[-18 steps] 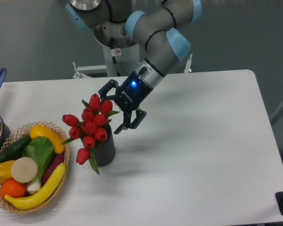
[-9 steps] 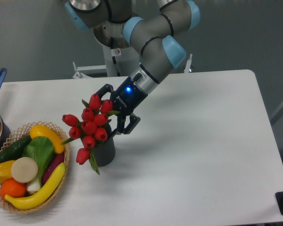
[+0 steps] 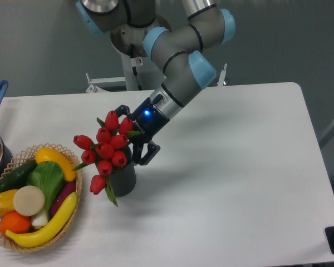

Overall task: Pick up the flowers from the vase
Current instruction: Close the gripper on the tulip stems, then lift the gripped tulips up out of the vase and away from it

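My gripper [image 3: 134,135] is spread wide and holds nothing; its fingers stand on both sides of the upper right buds of the flowers [image 3: 107,149]. The flowers sit in the vase [image 3: 122,178], beside the basket [image 3: 22,245]. The table [image 3: 239,167] is wide on the right of the picture.

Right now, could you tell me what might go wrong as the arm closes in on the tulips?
The open gripper sits at the right side of the flowers, among the buds, so closing may crush buds instead of gripping stems. The vase is small and could tip or lift along. The basket stands close on the left, risking a knock.
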### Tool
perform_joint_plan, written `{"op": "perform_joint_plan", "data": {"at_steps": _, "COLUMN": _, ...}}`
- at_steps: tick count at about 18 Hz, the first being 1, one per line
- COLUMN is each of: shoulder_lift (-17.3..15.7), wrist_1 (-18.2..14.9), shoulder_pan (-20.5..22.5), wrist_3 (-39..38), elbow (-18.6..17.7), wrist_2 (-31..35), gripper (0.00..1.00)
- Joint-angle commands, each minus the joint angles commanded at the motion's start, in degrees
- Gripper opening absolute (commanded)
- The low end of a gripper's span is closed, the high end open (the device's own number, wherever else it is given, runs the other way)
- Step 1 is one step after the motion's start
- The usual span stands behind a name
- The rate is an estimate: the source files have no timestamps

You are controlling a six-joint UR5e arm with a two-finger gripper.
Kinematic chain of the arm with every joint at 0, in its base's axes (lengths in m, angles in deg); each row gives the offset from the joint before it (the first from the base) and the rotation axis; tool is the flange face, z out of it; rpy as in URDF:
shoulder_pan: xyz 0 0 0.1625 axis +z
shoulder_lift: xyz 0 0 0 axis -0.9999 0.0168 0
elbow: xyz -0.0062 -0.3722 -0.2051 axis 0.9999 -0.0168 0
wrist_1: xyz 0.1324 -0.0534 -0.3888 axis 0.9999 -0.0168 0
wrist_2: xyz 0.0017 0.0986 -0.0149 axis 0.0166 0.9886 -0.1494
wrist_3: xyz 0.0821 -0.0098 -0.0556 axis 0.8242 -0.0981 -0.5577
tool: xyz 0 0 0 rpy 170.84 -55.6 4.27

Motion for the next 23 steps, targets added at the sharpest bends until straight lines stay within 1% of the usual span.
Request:
{"op": "perform_joint_plan", "data": {"at_steps": 1, "shoulder_lift": 0.0, "wrist_1": 0.0, "shoulder_pan": 0.0, "wrist_3": 0.0, "elbow": 0.0, "wrist_2": -0.2, "gripper": 0.83}}
{"op": "perform_joint_plan", "data": {"at_steps": 2, "shoulder_lift": 0.0, "wrist_1": 0.1, "shoulder_pan": 0.0, "wrist_3": 0.1, "elbow": 0.1, "wrist_2": -0.2, "gripper": 0.80}}
{"op": "perform_joint_plan", "data": {"at_steps": 5, "shoulder_lift": 0.1, "wrist_1": 1.1, "shoulder_pan": 0.0, "wrist_3": 0.1, "elbow": 0.1, "wrist_2": -0.2, "gripper": 0.62}}
{"op": "perform_joint_plan", "data": {"at_steps": 6, "shoulder_lift": 0.1, "wrist_1": 1.2, "shoulder_pan": 0.0, "wrist_3": 0.1, "elbow": 0.1, "wrist_2": -0.3, "gripper": 0.58}}
{"op": "perform_joint_plan", "data": {"at_steps": 7, "shoulder_lift": 0.1, "wrist_1": 1.2, "shoulder_pan": 0.1, "wrist_3": 0.1, "elbow": 0.1, "wrist_2": -0.3, "gripper": 0.50}}
{"op": "perform_joint_plan", "data": {"at_steps": 9, "shoulder_lift": -0.1, "wrist_1": 1.2, "shoulder_pan": 0.2, "wrist_3": 0.1, "elbow": 0.1, "wrist_2": -0.7, "gripper": 0.41}}
{"op": "perform_joint_plan", "data": {"at_steps": 12, "shoulder_lift": -0.2, "wrist_1": 1.2, "shoulder_pan": 0.2, "wrist_3": 0.1, "elbow": 0.1, "wrist_2": -1.3, "gripper": 0.36}}
{"op": "perform_joint_plan", "data": {"at_steps": 19, "shoulder_lift": -0.9, "wrist_1": 1.2, "shoulder_pan": 1.0, "wrist_3": -0.5, "elbow": 0.1, "wrist_2": -1.8, "gripper": 0.36}}
{"op": "perform_joint_plan", "data": {"at_steps": 23, "shoulder_lift": -3.5, "wrist_1": 1.2, "shoulder_pan": 2.3, "wrist_3": -6.5, "elbow": 1.5, "wrist_2": -5.1, "gripper": 0.37}}
